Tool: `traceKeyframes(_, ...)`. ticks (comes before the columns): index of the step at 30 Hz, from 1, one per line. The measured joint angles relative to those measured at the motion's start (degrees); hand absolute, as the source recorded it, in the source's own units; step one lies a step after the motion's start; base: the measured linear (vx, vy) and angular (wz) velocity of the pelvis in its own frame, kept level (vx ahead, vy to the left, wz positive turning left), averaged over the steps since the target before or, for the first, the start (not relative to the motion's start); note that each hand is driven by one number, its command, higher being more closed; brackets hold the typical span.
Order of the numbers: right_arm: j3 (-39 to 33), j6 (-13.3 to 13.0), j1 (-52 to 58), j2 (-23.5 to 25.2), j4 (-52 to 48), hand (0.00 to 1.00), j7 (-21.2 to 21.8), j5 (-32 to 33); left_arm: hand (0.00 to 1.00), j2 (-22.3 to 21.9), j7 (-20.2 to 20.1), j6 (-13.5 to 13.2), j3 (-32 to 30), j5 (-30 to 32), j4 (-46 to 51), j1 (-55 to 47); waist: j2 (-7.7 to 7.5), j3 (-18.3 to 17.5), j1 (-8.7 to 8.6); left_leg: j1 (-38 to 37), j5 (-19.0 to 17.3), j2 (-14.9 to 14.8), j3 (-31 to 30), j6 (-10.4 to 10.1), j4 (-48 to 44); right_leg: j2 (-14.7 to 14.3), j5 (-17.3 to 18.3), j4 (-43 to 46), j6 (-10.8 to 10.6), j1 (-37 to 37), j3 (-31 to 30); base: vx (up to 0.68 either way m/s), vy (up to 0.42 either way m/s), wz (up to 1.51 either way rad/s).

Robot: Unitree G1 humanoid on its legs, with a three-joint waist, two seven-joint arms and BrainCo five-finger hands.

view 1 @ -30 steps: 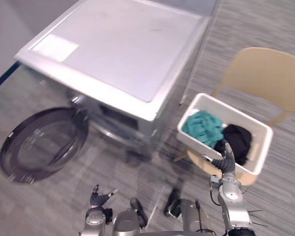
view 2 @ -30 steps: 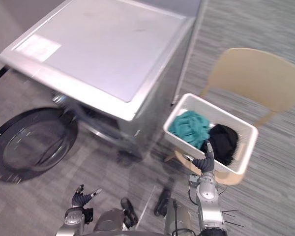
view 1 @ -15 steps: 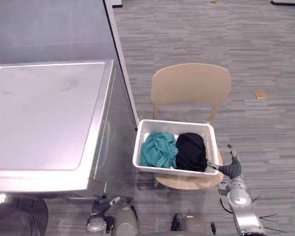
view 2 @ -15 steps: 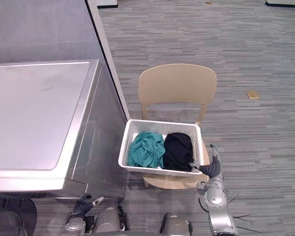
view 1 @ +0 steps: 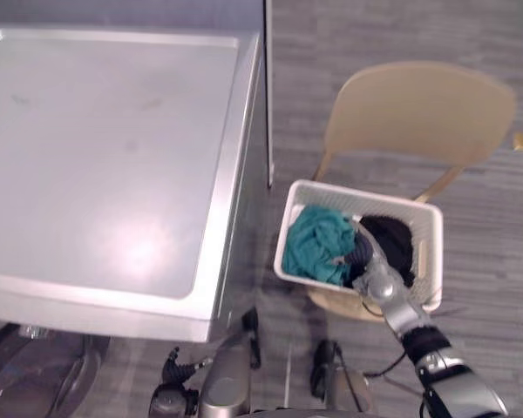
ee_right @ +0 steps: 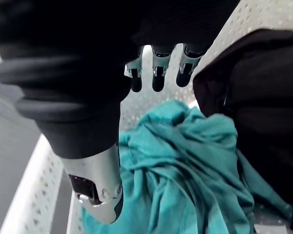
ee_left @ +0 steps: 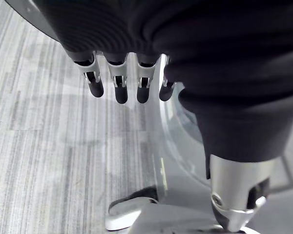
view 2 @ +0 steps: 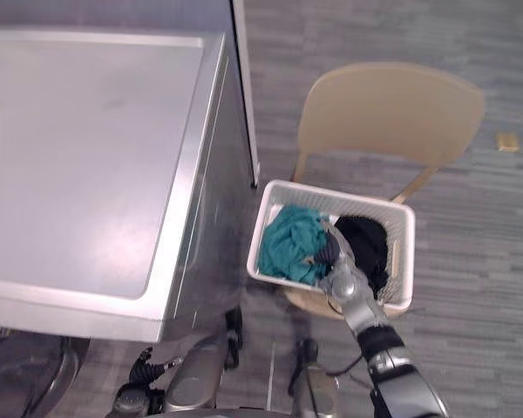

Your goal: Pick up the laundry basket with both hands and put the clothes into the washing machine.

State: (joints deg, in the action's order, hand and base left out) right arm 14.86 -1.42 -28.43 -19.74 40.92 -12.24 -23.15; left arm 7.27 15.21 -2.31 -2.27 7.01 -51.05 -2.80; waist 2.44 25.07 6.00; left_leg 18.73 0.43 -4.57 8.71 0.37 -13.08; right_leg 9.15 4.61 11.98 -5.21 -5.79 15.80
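Edges first: the white perforated plastic laundry basket (view 1: 430,233) sits on the seat of the tan moulded chair (view 1: 418,113). Its left short wall is near the side panel of the silver-grey washing machine (view 1: 105,157), with a narrow strip of grey striped floor (view 1: 506,270) between them. We see open floor to the right of the chair and in front of it. The chair back stands just behind the basket's far rim. The machine's dark round door (view 1: 26,392) hangs open low at the front, on the robot's left.

Hands: the right arm reaches up and forward from the lower right. The right hand (view 1: 359,252) is inside the basket above the clothes, between the crumpled teal garment (view 1: 314,244) and the black garment (view 1: 394,239). In the right wrist view its fingers (ee_right: 156,73) are straight and released, aimed at the basket's perforated wall and gripping nothing, with the teal cloth right under the palm. We can't tell whether the palm touches the cloth. The left hand (view 1: 181,370) is down low in front of the machine, well apart from the basket. Its fingers (ee_left: 119,83) hang relaxed over the floor, holding nothing.

Basket orientation: it is upright with the opening up. Its long axis runs left to right, slightly skewed, one short end toward the machine. Teal is on the machine side and black on the far side.
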Motion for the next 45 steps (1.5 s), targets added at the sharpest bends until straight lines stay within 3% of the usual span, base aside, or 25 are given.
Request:
traceKeyframes(3,1.1,0.4,-5.3,-0.9,5.6,0.0,-0.1,0.0,0.0,0.1,0.6,-0.7,-0.2,-0.5,0.0,1.8,0.54,1.2,1.61,4.5,0.7,0.6,-1.2,-0.2,-0.8,0.6,1.3,2.1,0.2,-4.2,0.3,-0.16,0.041,0.25)
traceKeyframes(8,1.4,1.7,-13.9,-1.8,15.5,0.0,-2.4,0.1,0.0,-0.2,1.6,-1.0,-0.1,-3.0,-0.2,3.4,1.24,1.6,2.65,11.1,2.9,1.2,-3.7,0.1,-1.5,0.8,3.5,4.3,0.4,-9.9,1.5,-0.09,0.009,0.23)
traceKeyframes(9,1.2,2.0,-15.0,-2.4,16.9,1.0,-2.9,0.1,0.0,-0.4,1.7,-1.0,-0.1,-3.2,-0.4,4.2,1.39,1.7,3.15,11.8,3.5,1.2,-4.0,0.2,-1.1,0.7,3.5,4.6,0.5,-10.8,1.7,-0.07,0.0,0.14)
traceKeyframes(12,0.7,3.0,-16.5,-3.2,18.0,1.0,-4.4,0.1,0.0,-1.0,2.6,-1.6,-0.2,-4.3,-0.3,6.1,1.56,1.9,4.34,13.4,5.4,1.6,-4.6,0.1,1.2,0.9,3.6,5.5,0.6,-13.4,2.3,-0.02,-0.004,0.11)
traceKeyframes(15,0.4,3.1,-17.5,-3.3,17.9,1.0,-6.6,0.5,0.0,-1.6,2.7,-2.1,-0.6,-5.4,-0.1,7.0,1.35,2.3,4.3,13.6,7.0,1.9,-5.3,-0.2,3.6,1.0,3.8,6.0,0.9,-14.5,3.1,0.02,-0.021,0.12)
traceKeyframes(23,-2.1,3.0,-15.9,-3.1,10.5,1.0,-6.2,8.6,0.0,-2.6,2.6,-2.0,-0.8,-6.4,0.0,7.4,0.96,2.8,4.24,10.8,9.6,1.5,-6.5,-0.4,7.3,0.8,4.6,7.0,1.5,-13.5,3.6,0.07,-0.059,0.05)
traceKeyframes(31,-10.1,2.8,-9.2,-3.4,-14.5,1.0,-6.7,10.8,0.0,-2.4,2.3,-1.3,-2.1,-6.4,2.6,6.0,-0.19,4.0,2.55,2.3,10.7,1.4,-5.5,-1.1,13.1,0.4,4.8,5.2,1.7,-7.6,2.9,0.04,-0.041,-0.03)
traceKeyframes(35,-12.8,1.7,-0.8,0.9,-28.6,1.0,-6.8,11.0,0.0,-1.9,2.2,-0.4,-2.4,-6.4,3.8,4.0,-1.54,3.1,1.63,-2.8,10.7,1.6,-4.8,-1.2,15.7,0.2,4.7,3.2,1.7,-3.2,2.7,0.06,-0.036,-0.05)
traceKeyframes(37,-12.8,0.0,5.8,6.4,-36.1,1.0,-6.5,12.6,0.0,-1.1,1.4,0.1,-3.0,-6.3,3.7,1.8,-3.24,-0.1,0.86,-4.8,10.8,1.6,-4.1,-1.3,17.7,0.0,4.7,1.6,1.6,-1.8,2.4,0.11,-0.056,-0.15)
traceKeyframes(39,-12.9,-0.8,11.5,9.5,-40.7,1.0,-6.0,14.2,0.0,-0.9,0.9,0.8,-3.6,-6.3,3.5,1.0,-4.01,-1.4,0.68,-7.5,10.8,1.8,-3.7,-1.4,18.4,0.0,4.6,0.5,1.4,1.0,2.1,0.14,-0.054,-0.05)
traceKeyframes(42,-12.8,-2.1,17.6,13.5,-45.3,1.0,-3.8,17.5,0.0,-1.0,0.4,0.9,-5.1,-6.3,3.4,-1.0,-5.19,-4.5,-0.57,-9.7,10.7,2.2,-3.6,-1.4,18.4,0.0,4.3,-0.7,0.9,3.5,1.4,0.08,-0.034,-0.09)
traceKeyframes(45,-10.8,-5.1,22.7,17.8,-49.5,1.0,0.0,23.9,0.0,-1.2,-0.3,1.5,-7.2,-6.3,3.1,-4.2,-6.13,-7.4,-0.56,-13.7,9.4,1.8,-0.5,-2.2,18.5,-0.3,3.8,-1.3,0.5,5.6,-2.6,0.0,-0.012,-0.53)
